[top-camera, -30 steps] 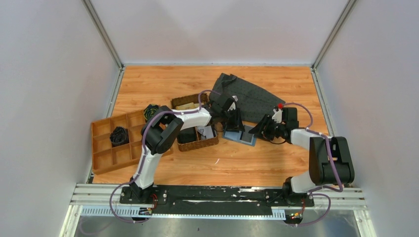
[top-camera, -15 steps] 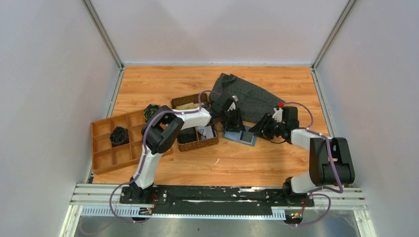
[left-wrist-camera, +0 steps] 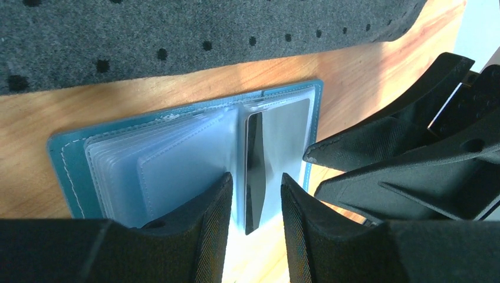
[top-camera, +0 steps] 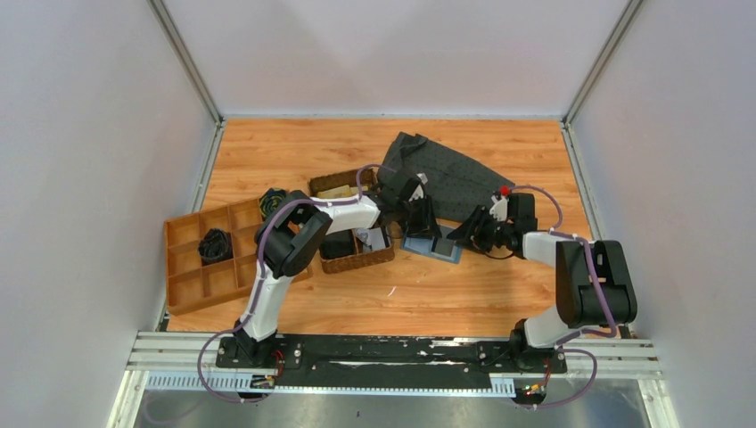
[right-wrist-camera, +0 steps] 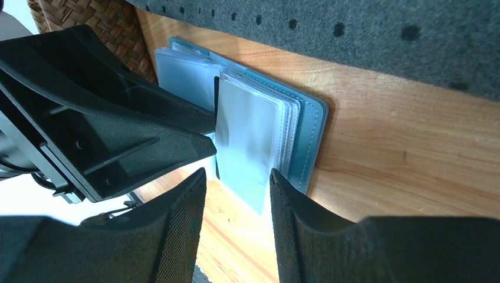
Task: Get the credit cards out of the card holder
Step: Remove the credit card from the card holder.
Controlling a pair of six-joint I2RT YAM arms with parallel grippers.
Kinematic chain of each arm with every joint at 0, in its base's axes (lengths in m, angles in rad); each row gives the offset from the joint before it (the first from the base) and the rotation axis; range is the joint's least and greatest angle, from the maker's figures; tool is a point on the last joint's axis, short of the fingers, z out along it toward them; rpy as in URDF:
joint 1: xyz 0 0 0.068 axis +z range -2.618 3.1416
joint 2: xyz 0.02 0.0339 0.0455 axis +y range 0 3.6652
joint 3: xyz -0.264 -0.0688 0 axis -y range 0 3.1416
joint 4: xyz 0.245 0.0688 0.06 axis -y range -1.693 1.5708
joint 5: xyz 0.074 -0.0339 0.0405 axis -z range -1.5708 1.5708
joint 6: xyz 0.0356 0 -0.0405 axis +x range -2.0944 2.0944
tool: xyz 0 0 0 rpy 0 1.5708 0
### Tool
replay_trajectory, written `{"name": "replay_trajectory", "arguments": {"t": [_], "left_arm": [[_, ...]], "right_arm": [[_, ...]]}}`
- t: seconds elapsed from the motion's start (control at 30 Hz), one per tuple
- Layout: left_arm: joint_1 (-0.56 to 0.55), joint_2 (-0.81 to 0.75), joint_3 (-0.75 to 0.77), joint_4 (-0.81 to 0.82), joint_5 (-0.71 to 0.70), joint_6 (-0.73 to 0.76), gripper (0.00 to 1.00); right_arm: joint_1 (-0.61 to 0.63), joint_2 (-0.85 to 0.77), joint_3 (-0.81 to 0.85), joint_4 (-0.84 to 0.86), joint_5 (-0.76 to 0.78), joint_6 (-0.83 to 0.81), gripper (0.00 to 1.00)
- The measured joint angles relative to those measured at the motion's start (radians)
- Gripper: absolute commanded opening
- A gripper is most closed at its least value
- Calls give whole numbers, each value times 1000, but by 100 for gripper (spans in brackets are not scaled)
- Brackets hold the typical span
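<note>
The blue-teal card holder lies open on the wood, its clear sleeves fanned out. A thin card stands on edge at its fold, dark in both wrist views. It stays within the holder's edge. My left gripper is open astride this card, with a gap on each side. My right gripper faces it from the other side, open, with the clear sleeves' corner between its fingers, close to the right-hand one. No other credit cards show.
A dark grey dotted cloth lies just behind the holder. A brown woven basket stands against its left side. Further left is an orange divided tray with black items. The two grippers' fingers nearly touch over the holder.
My right gripper has crept slightly left toward the holder. The left gripper and the holder have not visibly moved.
</note>
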Motion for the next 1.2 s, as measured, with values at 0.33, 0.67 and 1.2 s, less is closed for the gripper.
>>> {"name": "replay_trajectory", "arguments": {"t": [0.33,0.67,1.2], "left_arm": [[4,0,-19,25,4,-5,38],[10,-7,-53,66,7,-14,31],[16,-34,-101,98,54,-18,38]], "right_arm": [[10,48,0,60,-25,40,30],[17,67,0,70,-27,49,22],[17,124,0,116,-58,72,9]]}}
